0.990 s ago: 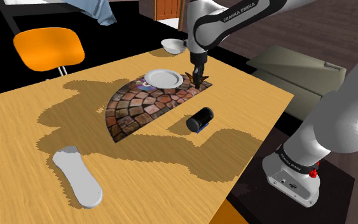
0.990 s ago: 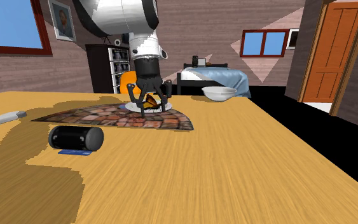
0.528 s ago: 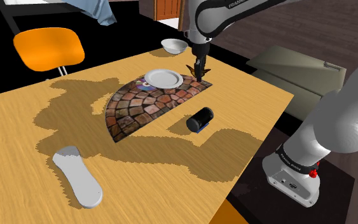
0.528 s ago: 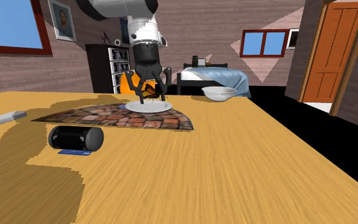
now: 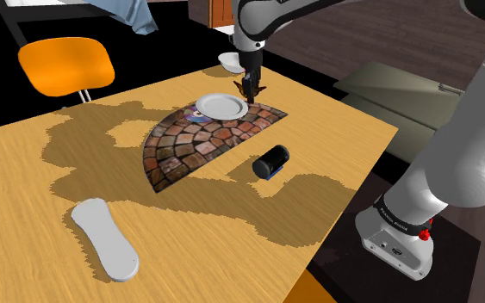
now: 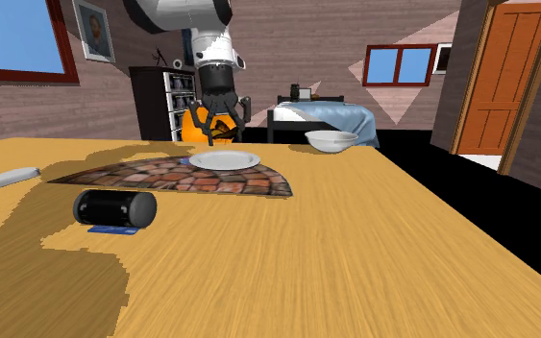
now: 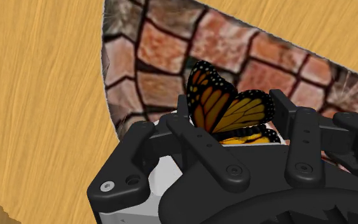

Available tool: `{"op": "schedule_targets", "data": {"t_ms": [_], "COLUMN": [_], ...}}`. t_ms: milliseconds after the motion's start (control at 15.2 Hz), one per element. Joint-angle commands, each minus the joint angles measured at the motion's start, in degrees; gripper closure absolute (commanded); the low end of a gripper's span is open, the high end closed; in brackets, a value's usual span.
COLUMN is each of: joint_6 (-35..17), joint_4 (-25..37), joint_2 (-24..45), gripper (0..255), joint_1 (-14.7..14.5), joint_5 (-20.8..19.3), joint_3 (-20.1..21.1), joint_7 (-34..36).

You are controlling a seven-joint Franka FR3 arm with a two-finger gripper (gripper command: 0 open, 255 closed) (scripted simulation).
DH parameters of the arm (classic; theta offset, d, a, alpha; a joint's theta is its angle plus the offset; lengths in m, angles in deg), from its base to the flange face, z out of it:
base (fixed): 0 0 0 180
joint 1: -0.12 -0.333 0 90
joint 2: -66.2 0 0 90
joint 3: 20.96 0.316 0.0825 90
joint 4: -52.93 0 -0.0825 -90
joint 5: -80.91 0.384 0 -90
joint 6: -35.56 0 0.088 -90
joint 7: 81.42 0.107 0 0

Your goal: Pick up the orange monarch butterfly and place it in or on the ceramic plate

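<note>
Since half a second before, the black two-finger pincer [image 5: 250, 86] [image 6: 222, 123] [image 7: 231, 109] had risen higher and drifted toward the shoulder view's left. Its fingers were drawn most of the way together, clasping the orange-and-black monarch butterfly [image 7: 227, 109] [image 6: 225, 122] between their tips, with the wings standing up past them in the wrist view. Butterfly and pincer hung in the air, clear of the table. In the shoulder view they were by the right rim of the round white plate [image 5: 221, 106] [image 6: 224, 159]; in the second exterior view they were straight above it. That plate lay on a semicircular brick-patterned mat [image 5: 189, 142] [image 6: 162, 175] [image 7: 171, 57] on the light wooden table [image 5: 51, 198]. A black cylinder [image 5: 271, 160] [image 6: 114, 206] lay near the mat's straight edge, well apart from the pincer. A white bowl [image 5: 228, 60] [image 6: 331, 140] stood beyond the plate.
</note>
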Motion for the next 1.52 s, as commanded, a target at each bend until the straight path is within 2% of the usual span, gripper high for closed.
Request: {"op": "schedule_targets", "data": {"t_ms": [0,396,1122,1452], "joint_6": [1.34,7.76,0.73,0.73], "joint_4": [5.38,25.72,21.18,21.18], "joint_2": [4.09,18.20,20.72,20.72], "gripper": [255,255,255,255], "joint_1": [-0.32,-1.95,-1.89,-1.89], "joint_5": [0.00,-0.10,-0.38,-0.38], "joint_3": [0.19,0.74,0.63,0.63], "joint_7": [0.38,1.70,2.43,2.43]}}
